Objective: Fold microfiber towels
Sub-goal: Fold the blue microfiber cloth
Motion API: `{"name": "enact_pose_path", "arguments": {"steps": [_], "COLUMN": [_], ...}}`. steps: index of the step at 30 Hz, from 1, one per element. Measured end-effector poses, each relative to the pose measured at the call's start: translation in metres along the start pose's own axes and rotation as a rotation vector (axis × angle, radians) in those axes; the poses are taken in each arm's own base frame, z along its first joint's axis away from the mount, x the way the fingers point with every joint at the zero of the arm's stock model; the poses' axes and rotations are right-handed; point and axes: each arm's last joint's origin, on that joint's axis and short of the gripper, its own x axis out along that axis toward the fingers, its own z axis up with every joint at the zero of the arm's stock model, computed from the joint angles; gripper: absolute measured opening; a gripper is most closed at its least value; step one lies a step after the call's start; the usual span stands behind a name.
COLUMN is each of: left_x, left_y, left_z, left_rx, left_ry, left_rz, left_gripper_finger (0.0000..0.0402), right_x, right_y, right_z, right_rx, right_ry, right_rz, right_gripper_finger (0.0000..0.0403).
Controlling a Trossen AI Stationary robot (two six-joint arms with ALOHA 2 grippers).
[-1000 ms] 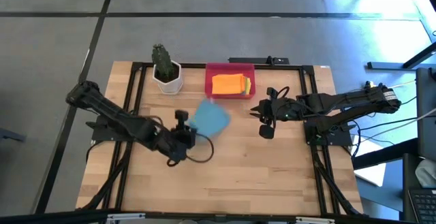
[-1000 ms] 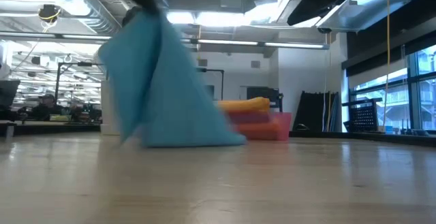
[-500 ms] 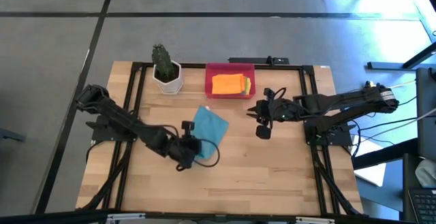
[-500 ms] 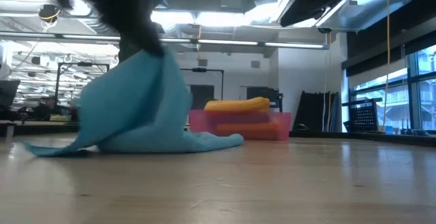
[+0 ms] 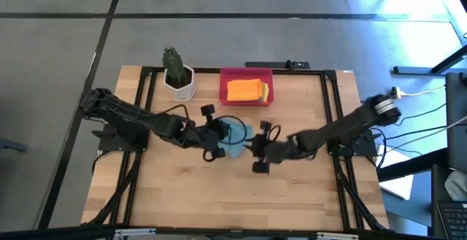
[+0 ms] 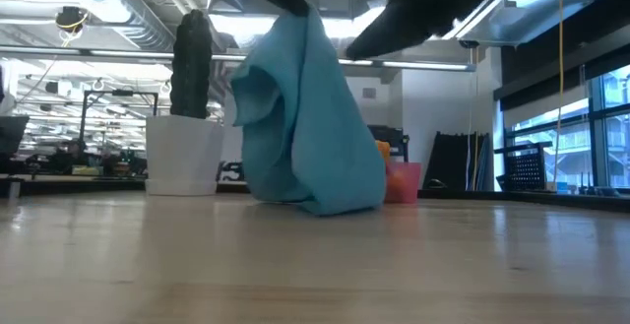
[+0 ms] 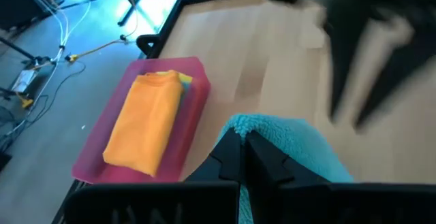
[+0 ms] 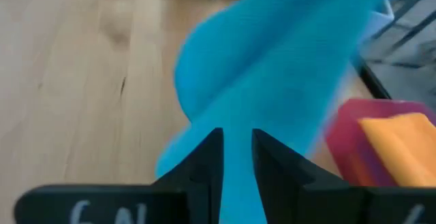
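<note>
Your left hand (image 5: pixel 217 139) sits mid-desk with its fingers pinched shut on an edge of the teal towel (image 5: pixel 235 135), holding it up so the cloth hangs in a bunched drape whose bottom touches the desk (image 5: pixel 241 189). Your right hand (image 5: pixel 257 152) is just beside it on the towel's other side, fingers a little apart with teal cloth just beyond them. The folded orange towel (image 5: pixel 244 90) lies in the red tray (image 5: pixel 246 74) beside the potted cactus (image 5: pixel 177 74).
</note>
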Motion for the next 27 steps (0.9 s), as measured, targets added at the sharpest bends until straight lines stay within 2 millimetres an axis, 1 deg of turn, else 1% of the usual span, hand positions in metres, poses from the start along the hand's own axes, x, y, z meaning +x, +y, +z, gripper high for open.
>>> {"name": "enact_pose_path", "arguments": {"steps": [3,5,8,11,18,21,23,27], "left_x": [0.005,0.008,0.011,0.013,0.017,0.017,0.017,0.016], "left_y": [0.006,0.010,0.015,0.018,0.023,0.024,0.023,0.023], "left_z": [0.001,0.001,0.002,0.003,0.007,0.011,0.014,0.021], "left_rx": [-0.016,-0.026,-0.041,-0.055,-0.073,-0.088,-0.107,-0.117], "left_ry": [0.006,0.009,0.009,0.003,-0.026,-0.054,-0.080,-0.142], "left_rz": [0.016,0.028,0.042,0.051,0.063,0.061,0.054,0.027], "left_gripper_finger": [0.0001,0.0002,0.0001,0.0002,0.0001,0.0004,0.0004,0.0001], "right_x": [0.021,0.034,0.047,0.055,0.054,0.054,0.054,0.052], "right_y": [0.023,0.033,0.040,0.041,0.041,0.039,0.037,0.033], "right_z": [-0.008,-0.015,-0.022,-0.024,-0.014,-0.009,-0.006,-0.003], "right_rx": [0.021,0.035,0.059,0.086,0.143,0.145,0.146,0.112], "right_ry": [-0.060,-0.089,-0.117,-0.147,-0.234,-0.244,-0.249,-0.234], "right_rz": [-0.062,-0.088,-0.140,-0.164,-0.162,-0.186,-0.235,-0.388], "right_gripper_finger": [0.0078,0.0082,0.0099,0.0129,0.0223,0.0255,0.0266,0.0270]}}
